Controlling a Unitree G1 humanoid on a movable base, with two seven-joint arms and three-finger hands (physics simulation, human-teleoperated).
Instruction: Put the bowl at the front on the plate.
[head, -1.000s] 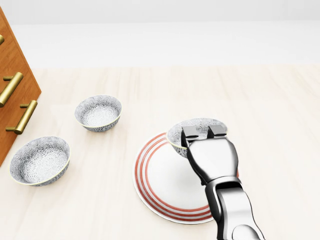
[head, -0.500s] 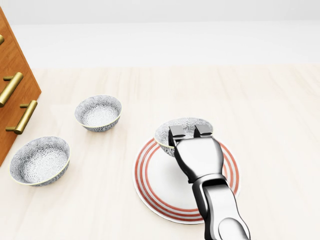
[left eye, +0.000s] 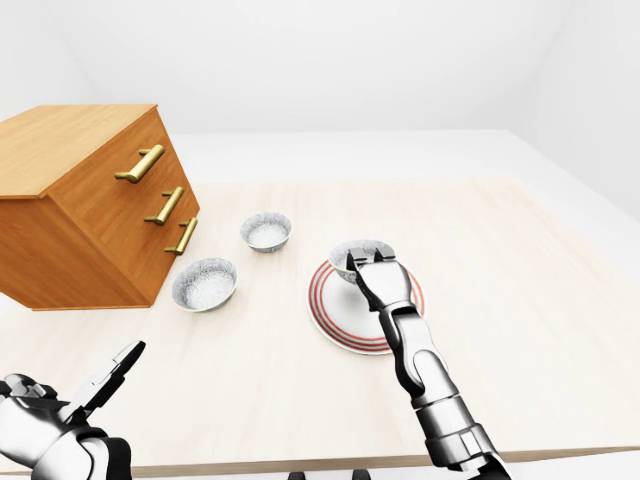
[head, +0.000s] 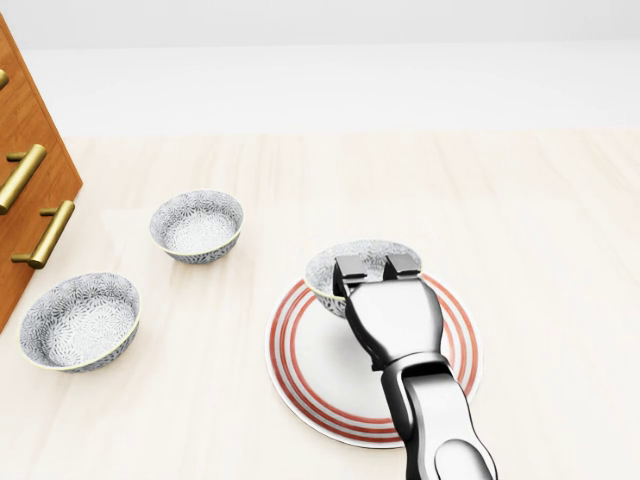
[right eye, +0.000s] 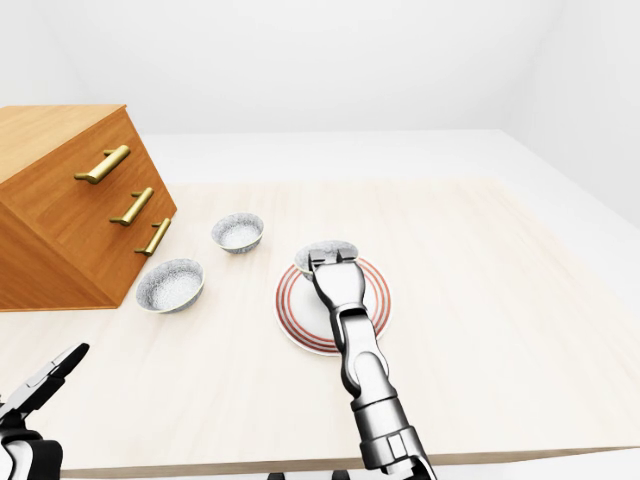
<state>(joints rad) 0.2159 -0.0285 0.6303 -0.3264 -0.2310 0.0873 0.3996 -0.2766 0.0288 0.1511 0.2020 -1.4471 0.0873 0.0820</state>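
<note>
A grey patterned bowl (head: 345, 263) sits at the upper left part of the white plate with red rings (head: 305, 375) in the head view. My right gripper (head: 375, 268) is shut on the bowl's near rim, two fingers hooked over the edge. The wrist and forearm cover the middle of the plate. Whether the bowl rests on the plate or hangs just above it is not clear. My left gripper (left eye: 85, 385) shows at the bottom left of the left-eye view, open and holding nothing, far from the plate.
Two more patterned bowls stand to the left in the head view, one (head: 196, 225) higher up and one (head: 80, 320) lower. A wooden drawer chest (left eye: 90, 200) with brass handles fills the left. The table edge (left eye: 300, 465) runs along the bottom.
My right hand has carried the bowl leftward and slightly down in the head view, from the plate's upper right rim to its upper left part. The other bowls have not moved.
</note>
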